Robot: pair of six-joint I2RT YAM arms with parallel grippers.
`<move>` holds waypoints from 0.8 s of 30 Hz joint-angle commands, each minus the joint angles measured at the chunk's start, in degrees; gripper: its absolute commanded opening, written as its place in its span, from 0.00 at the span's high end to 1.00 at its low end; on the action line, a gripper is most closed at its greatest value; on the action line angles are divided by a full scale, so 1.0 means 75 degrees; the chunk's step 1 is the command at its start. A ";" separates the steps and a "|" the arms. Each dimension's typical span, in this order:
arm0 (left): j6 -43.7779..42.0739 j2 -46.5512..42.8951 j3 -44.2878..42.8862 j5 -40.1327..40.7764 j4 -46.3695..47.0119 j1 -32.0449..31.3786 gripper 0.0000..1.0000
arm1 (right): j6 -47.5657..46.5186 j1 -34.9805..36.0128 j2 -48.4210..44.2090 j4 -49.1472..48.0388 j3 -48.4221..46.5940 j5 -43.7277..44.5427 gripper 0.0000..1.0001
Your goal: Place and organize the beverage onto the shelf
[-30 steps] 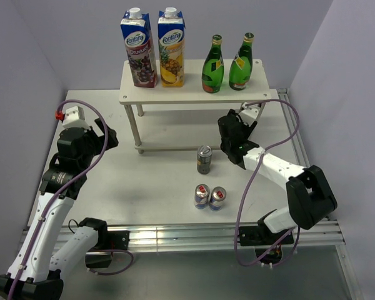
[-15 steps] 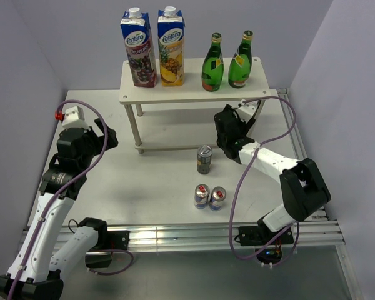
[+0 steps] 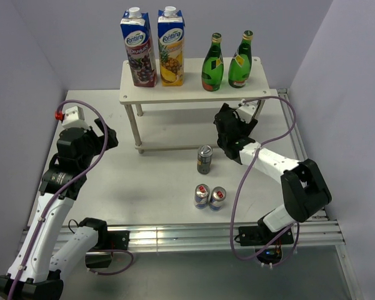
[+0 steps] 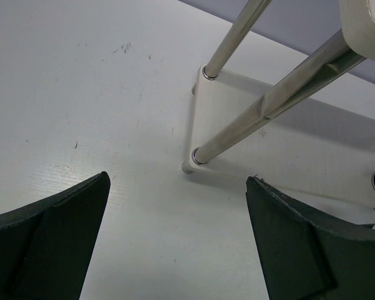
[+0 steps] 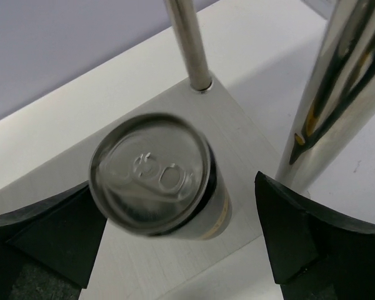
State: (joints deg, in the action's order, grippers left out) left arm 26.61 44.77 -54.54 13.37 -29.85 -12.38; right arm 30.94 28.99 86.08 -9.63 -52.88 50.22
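Note:
The white shelf carries two green bottles at the right of its top board. My right gripper reaches under that board's right end. In the right wrist view it is open around a dark, silver-topped can, which stands upright on the lower board near a corner leg. Another dark can stands just in front of the shelf. Two slim blue-and-silver cans stand side by side nearer the arms. My left gripper hangs open and empty over the table.
Two tall juice cartons fill the left half of the top board. Metal shelf legs stand close around my right gripper. The shelf's left legs lie ahead of the left gripper. Walls close in the table on both sides.
My right gripper has spread its jaws wider around the dark can on the lower board, after edging a little further under the shelf. The left arm has stayed still.

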 commanded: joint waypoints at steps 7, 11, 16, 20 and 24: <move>-0.0103 -0.0075 -0.0052 -0.0048 0.0136 0.0104 0.03 | -0.0890 0.0142 -0.1211 -0.0591 0.0417 -0.0906 0.00; -0.0103 -0.0099 -0.0040 -0.0048 0.0147 0.0116 0.02 | -0.0973 0.0364 -0.1679 -0.0533 0.0629 -0.0860 0.00; -0.0103 -0.0029 -0.0063 -0.0036 0.0136 0.0151 0.03 | -0.1008 0.0926 -0.2371 -0.0112 0.0863 -0.0802 0.00; -0.0091 -0.0040 -0.0052 -0.0001 0.0124 0.0186 0.03 | -0.0939 0.1992 -0.3050 0.0520 0.0957 -0.0472 0.00; -0.0091 -0.0064 -0.0063 0.0023 0.0124 0.0186 0.03 | -0.0249 0.2661 -0.3380 0.1225 0.1308 -0.0975 0.00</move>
State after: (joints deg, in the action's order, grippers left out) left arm 26.61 44.80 -54.54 13.37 -29.85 -11.31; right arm 25.65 47.07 62.54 -5.28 -45.04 44.05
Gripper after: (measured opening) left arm 0.974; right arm 0.999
